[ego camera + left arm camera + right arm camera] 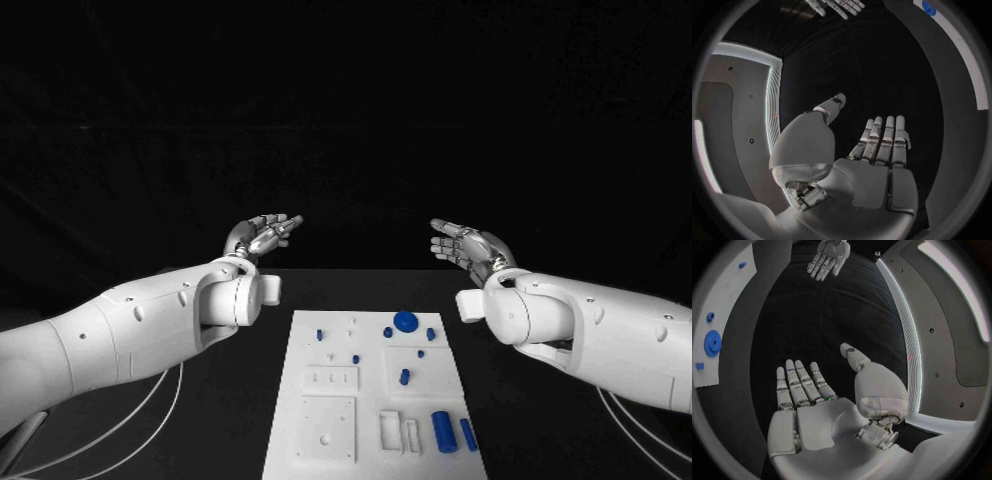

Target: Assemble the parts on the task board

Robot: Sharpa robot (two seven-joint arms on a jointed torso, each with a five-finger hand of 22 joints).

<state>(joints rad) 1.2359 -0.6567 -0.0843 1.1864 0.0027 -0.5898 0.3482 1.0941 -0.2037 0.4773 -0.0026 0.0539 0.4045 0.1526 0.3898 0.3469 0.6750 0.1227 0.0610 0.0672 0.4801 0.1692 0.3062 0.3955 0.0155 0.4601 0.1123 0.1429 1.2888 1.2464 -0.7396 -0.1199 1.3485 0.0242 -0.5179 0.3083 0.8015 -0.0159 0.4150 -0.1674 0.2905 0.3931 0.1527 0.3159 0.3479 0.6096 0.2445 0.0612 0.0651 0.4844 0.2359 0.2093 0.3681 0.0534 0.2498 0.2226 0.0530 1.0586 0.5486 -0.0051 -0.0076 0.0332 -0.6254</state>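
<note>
Task looks barely begun, as far as I can judge. The flat white rectangular task board [368,395] lies on the black table [505,420], running away from the robot.

Nearest on it, two blue cylindrical parts [454,432] lie loose on their sides at the near right, beside some white recessed pockets. Mid-board, a small blue peg [405,377] sits on a square panel, and farther on a few tiny blue pieces [355,357] are scattered near the holes. At the far end sits a round blue disc part [405,320]. Whether the small pegs are seated in holes or just resting on top is too small to tell, so possibly some are already placed. The two cylinders clearly remain to be put in.

Beyond the board's far end, both hands are raised off the table. The left hand [265,236] is released, fingers straight and apart, holding nothing. The right hand [469,243] is likewise spread and bare. Every part lies well apart from both sets of fingers; nothing touched.
</note>
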